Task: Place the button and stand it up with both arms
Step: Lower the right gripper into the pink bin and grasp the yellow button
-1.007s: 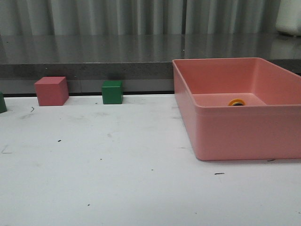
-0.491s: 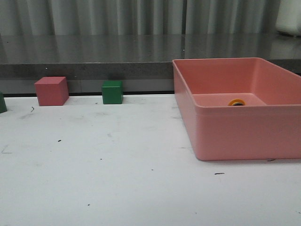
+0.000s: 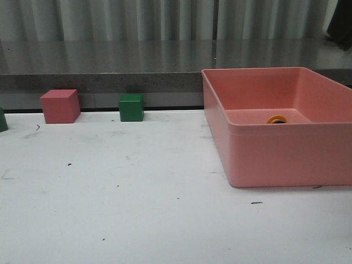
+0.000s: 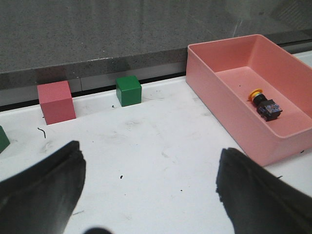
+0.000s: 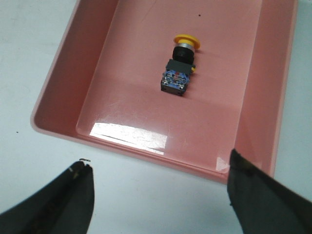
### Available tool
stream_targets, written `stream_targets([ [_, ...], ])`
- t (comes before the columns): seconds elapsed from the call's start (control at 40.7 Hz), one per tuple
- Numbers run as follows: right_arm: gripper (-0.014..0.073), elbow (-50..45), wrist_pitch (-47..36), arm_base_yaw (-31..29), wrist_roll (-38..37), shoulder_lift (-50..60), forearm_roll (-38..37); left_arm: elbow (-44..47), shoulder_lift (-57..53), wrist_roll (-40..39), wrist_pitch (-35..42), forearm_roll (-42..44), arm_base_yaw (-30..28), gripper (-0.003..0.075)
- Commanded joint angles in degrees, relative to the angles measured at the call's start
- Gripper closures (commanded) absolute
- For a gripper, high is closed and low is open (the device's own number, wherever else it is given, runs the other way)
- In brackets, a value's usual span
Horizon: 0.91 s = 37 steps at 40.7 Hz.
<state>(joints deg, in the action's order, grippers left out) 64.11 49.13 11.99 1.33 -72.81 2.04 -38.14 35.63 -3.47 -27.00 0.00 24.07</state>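
From the front, only the yellow cap of the button [image 3: 276,119] peeks over the near wall of the pink bin [image 3: 286,157], which sits toward the counter's [image 3: 137,192] right edge, while the pink cube [image 3: 60,106] and green cube [image 3: 131,107] line its far edge — only part of an arm shows here, at the top right. In the left wrist view the left gripper [image 4: 146,190] hangs above bare counter with its fingers [image 4: 41,190] spread wide and holding nothing, well apart from the bin, probably waiting its turn. In the right wrist view the button lies on its side on the bin floor, so it needs lifting out before it can be stood, and the right gripper [image 5: 158,195] — fingers [image 5: 265,195] wide apart, empty — hovers over the bin's near rim, seemingly lined up to reach in.
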Motion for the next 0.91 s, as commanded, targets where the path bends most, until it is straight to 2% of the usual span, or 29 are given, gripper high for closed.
stream_targets([
  [0.0, 0.001, 5.09, -1.18, 0.21, 0.31, -4.11, -0.02, -2.17, 0.29, -0.24, 4.22, -0.38, 0.44, 0.0175],
  [0.196, 0.001, 10.8, 0.3, 0.21, -0.18, -14.59, -0.07, -2.17, 0.29, -0.24, 4.22, -0.38, 0.44, 0.0175],
  [0.516, 0.001, 23.43, 4.16, -1.81, -6.07, -30.45, -1.39, -2.17, 0.29, -0.24, 4.22, -0.38, 0.44, 0.0175],
  [0.884, 0.001, 34.15, 8.66, -3.78, -8.94, -42.91, -1.39, -2.17, 0.29, -0.24, 4.22, -0.38, 0.44, 0.0175],
])
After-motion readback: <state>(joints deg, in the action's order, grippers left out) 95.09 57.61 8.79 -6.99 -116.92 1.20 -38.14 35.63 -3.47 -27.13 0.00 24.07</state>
